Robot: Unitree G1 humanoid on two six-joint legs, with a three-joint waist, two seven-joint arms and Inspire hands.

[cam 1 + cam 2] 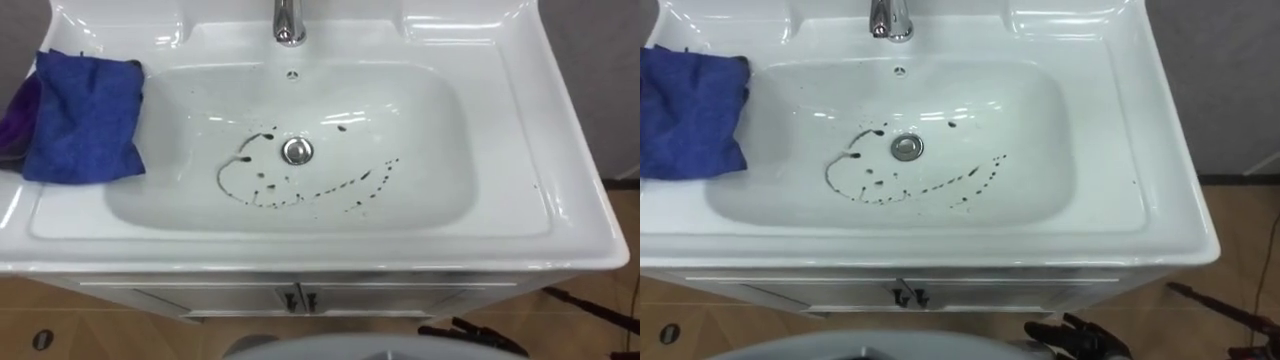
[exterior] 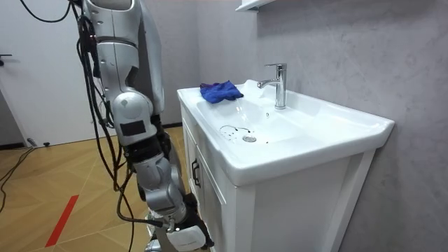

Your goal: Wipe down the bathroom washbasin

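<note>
An upright chrome faucet (image 1: 289, 22). Below the faucet, a white cabinet (image 1: 200, 297) with dark door handles (image 1: 297, 299); lower still, wooden floor (image 1: 60, 320).

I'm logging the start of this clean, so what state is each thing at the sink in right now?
basin: dirty, with dark splotches around the drain.
blue cloth: crumpled on the basin's left rim, untouched.
faucet: no water running.
cabinet doors: shut.
right hand: low in front of the cabinet, far from the cloth.
</note>
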